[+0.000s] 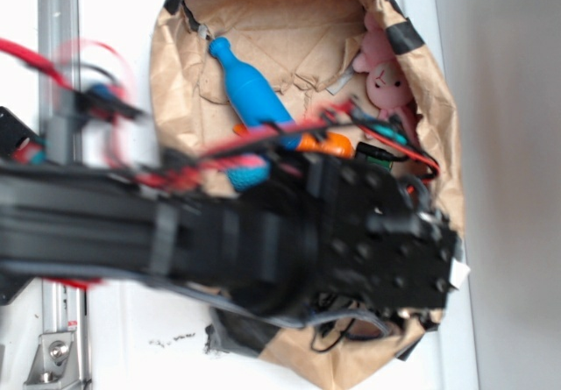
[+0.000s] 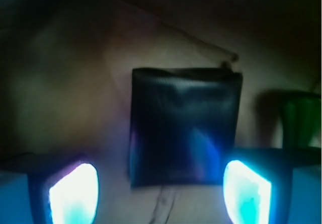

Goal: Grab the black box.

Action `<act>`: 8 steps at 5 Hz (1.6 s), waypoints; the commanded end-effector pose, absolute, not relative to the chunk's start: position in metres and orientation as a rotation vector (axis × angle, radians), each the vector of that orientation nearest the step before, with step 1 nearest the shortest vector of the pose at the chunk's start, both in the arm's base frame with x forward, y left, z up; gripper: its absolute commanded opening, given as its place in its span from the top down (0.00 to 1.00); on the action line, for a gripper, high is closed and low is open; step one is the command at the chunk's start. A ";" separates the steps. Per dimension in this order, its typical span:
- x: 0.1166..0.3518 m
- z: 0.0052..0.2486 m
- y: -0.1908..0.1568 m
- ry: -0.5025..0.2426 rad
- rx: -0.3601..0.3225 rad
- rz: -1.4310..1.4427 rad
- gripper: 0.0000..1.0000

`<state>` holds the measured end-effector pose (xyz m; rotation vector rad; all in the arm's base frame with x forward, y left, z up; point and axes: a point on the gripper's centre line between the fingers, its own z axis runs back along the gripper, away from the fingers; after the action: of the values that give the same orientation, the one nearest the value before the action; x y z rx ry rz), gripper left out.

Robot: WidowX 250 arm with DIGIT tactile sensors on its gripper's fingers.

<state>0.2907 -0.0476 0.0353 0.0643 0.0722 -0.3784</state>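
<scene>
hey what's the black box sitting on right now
In the wrist view the black box lies flat on brown paper, between the open pincer fingers. What lies beneath the box itself is covered. In the exterior view the arm hides the box.

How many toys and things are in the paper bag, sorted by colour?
Blue: 2, the blue bowling pin and the blue textured ball
Pink: 1, the pink plush toy
Orange: 1, the orange piece, partly hidden
Black: 1, the black box, between the open gripper
Green: 1, the green thing at the wrist view's edge
Total: 6; the arm may hide more.
</scene>
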 end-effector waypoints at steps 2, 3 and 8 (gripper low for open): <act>0.301 0.031 -0.011 0.079 0.074 -0.262 1.00; 0.279 0.079 0.013 -0.034 0.056 -0.192 1.00; 0.249 0.185 -0.014 -0.008 0.129 -0.081 0.79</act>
<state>0.2498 -0.0044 0.1754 0.1318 0.0299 -0.0851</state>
